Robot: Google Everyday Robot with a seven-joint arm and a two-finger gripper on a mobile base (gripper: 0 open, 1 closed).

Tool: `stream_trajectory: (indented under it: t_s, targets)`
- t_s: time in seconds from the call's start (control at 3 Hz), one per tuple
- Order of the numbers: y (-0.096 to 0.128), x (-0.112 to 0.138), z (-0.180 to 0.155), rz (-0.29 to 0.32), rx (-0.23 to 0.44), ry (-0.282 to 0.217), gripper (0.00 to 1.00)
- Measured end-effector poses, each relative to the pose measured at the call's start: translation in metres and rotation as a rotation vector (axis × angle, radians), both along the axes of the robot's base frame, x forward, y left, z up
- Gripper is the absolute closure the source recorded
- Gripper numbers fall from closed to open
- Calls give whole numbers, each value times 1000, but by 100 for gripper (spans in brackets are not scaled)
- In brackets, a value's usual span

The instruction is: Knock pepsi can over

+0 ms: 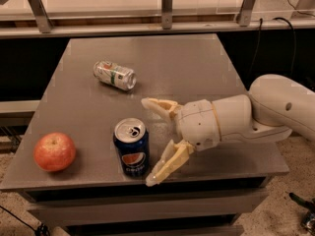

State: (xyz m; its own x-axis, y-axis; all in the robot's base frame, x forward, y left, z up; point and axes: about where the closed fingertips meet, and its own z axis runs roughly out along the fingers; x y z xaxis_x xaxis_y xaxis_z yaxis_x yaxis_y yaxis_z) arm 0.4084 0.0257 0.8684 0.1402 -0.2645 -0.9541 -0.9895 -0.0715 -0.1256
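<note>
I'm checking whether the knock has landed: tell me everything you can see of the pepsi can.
The pepsi can is a dark blue, metal-looking drink can with a round red, white and blue logo and a silver top with a tab. It stands upright on its base near the front edge of the grey table. The open gripper is close beside it, on the arm's side; whether they touch cannot be told.

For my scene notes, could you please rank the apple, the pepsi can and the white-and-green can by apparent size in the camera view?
1. pepsi can, upright beside the open hand.
2. apple, nearly alike.
3. white-and-green can, lying farther back, so its rank is unsure.
</note>
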Motion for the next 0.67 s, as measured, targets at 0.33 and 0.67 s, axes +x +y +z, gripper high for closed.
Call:
stream_trajectory:
  t_s: [0.33, 0.67]
  targets:
    - [14, -6, 0, 39, 42, 22, 0]
    - [22, -14, -2, 75, 37, 54, 0]
